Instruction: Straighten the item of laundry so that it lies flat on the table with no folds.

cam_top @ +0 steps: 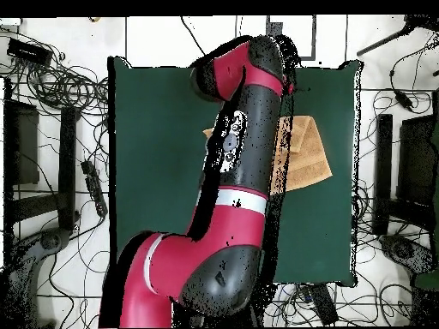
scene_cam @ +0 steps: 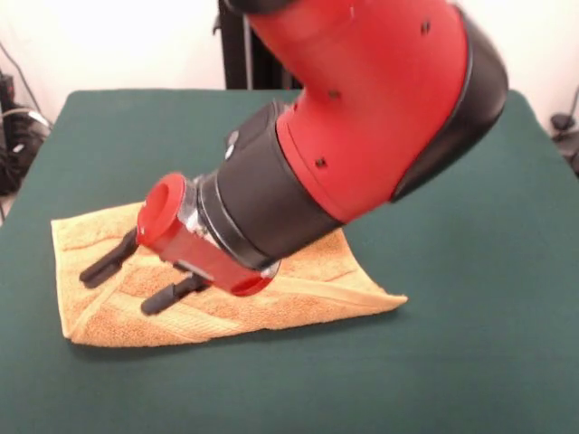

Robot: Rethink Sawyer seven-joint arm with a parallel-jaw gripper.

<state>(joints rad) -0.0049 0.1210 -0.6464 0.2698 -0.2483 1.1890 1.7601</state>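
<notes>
My gripper (scene_cam: 129, 278) hung tilted just above the towel (scene_cam: 298, 280), fingers spread with nothing between them. The towel lay near one long edge of the table (scene_cam: 470, 298), still creased, one corner tapering to a point. From overhead my arm (cam_top: 249, 146) hid most of it, so folds there stayed uncertain.
</notes>
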